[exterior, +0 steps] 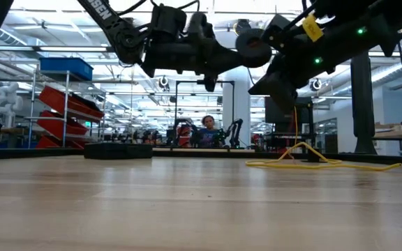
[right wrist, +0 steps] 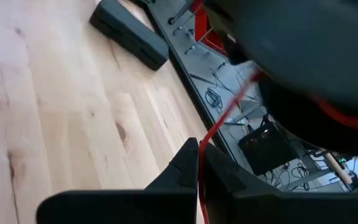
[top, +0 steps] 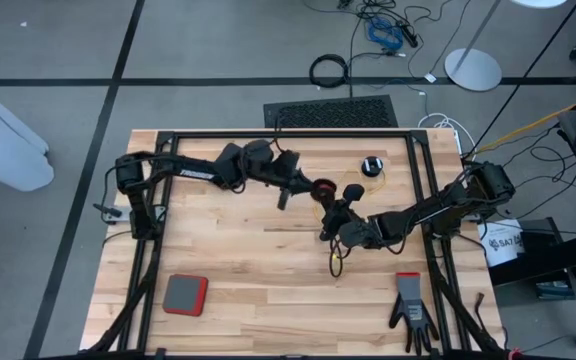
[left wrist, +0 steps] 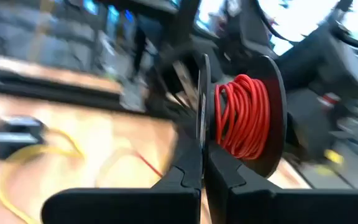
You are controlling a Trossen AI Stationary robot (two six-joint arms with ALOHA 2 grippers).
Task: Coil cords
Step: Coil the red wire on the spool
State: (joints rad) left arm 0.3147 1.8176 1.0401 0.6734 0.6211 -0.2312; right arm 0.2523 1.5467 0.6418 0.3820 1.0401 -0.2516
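A small black reel (left wrist: 272, 106) wound with reddish-orange cord (left wrist: 244, 115) hangs above mid-table (top: 323, 188). My left gripper (left wrist: 202, 177) reaches in from the table's left and is shut on it. My right gripper (right wrist: 199, 171), coming from the right (top: 331, 226), is shut on the loose reddish-orange strand just beside the reel. The second reel (top: 371, 166) lies on the table toward the far edge, right of centre. Its yellow cord (exterior: 313, 162) sprawls loose over the wood toward the near side (top: 336, 262). My left gripper pinches the rim of one of the reel's black flanges (left wrist: 202, 134) between its two fingers, coming about level from the table's left. The reel is lifted clear of the table, with its flanges standing on edge. My right gripper pinches a single strand of the reddish-orange cord (right wrist: 201, 144) between its fingertips. From there the strand runs nearly straight to the reel (right wrist: 253, 81).
A red-edged grey pad (top: 185, 294) lies near the front left and a black glove (top: 411, 312) near the front right. Black frame rails (top: 423, 170) border the tabletop. A dark flat block (right wrist: 129, 34) rests on the wood beyond my right gripper.
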